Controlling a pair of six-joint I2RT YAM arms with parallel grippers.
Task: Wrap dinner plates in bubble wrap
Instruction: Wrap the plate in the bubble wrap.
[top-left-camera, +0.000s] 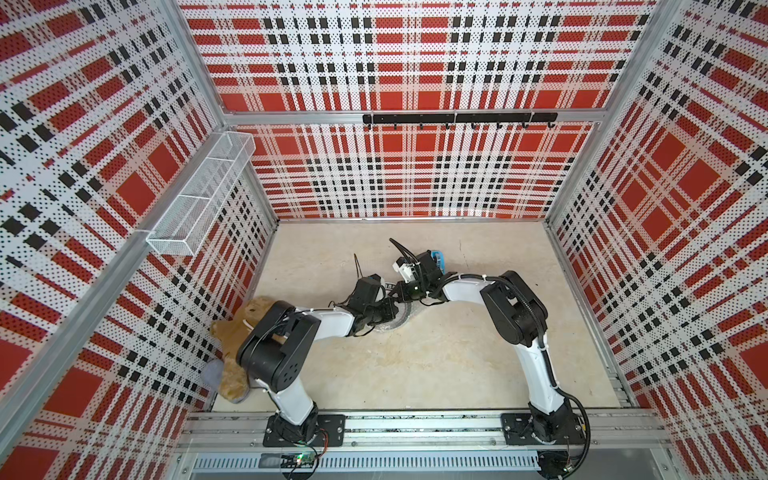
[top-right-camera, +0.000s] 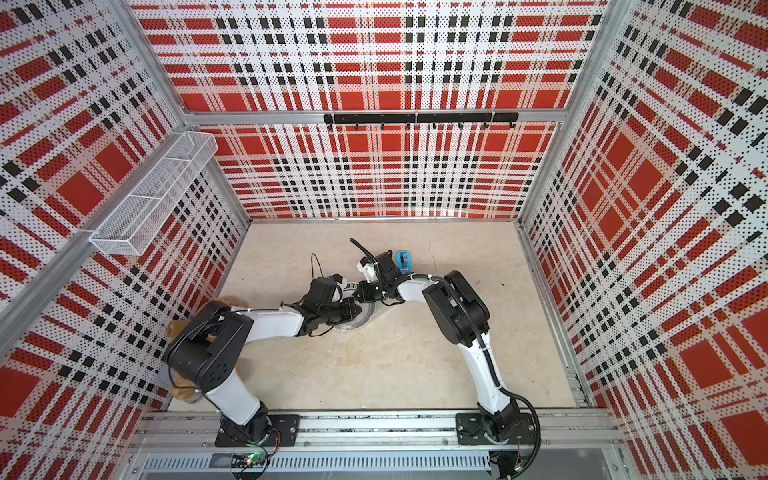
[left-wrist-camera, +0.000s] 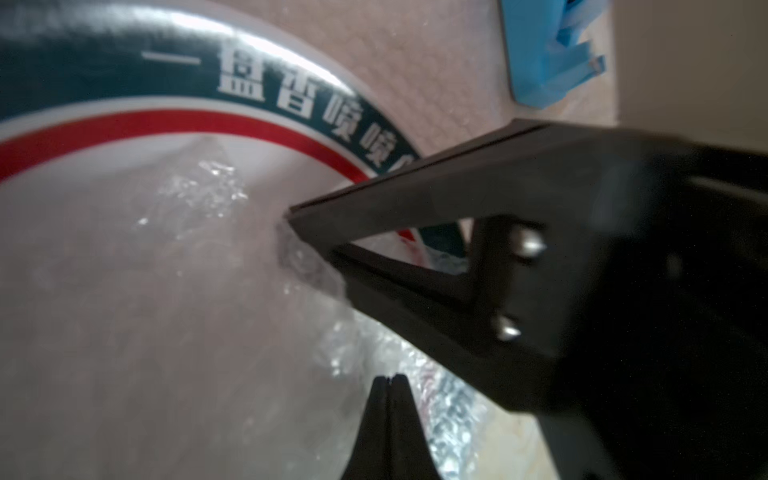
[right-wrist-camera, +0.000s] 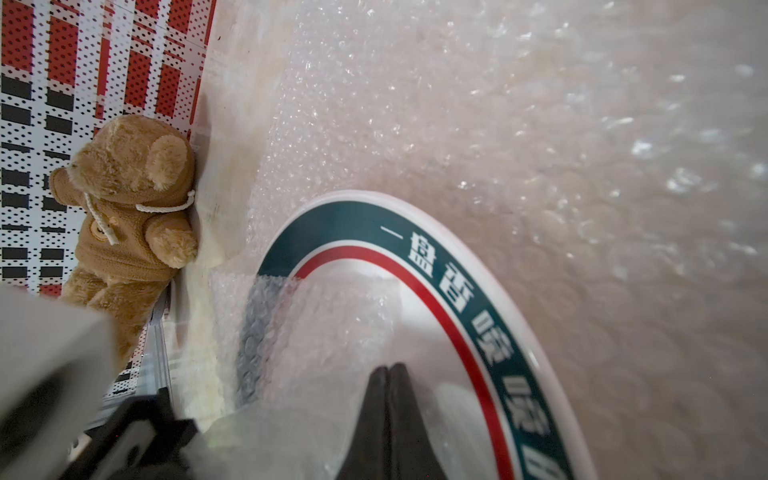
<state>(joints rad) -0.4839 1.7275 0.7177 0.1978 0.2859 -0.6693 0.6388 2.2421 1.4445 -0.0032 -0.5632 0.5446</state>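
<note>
Found plate (right-wrist-camera: 353, 226) mid surface (top-left-camera: 415, 365) on wrap (right-wrist-camera: 498, 124), bear (right-wrist-camera: 129, 199) at its 9 o'clock; left hand (left-wrist-camera: 388, 379) pressed shut, right hand (right-wrist-camera: 388, 368) seemingly pinching wrap. Judged plate slick, breakable; wrap limp, best gripped by edge.

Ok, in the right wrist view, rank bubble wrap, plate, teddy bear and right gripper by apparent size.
1. bubble wrap, filling most of the frame.
2. plate, cut off at the edge.
3. teddy bear, farther off.
4. right gripper, only its shut jaws' tips showing.
</note>
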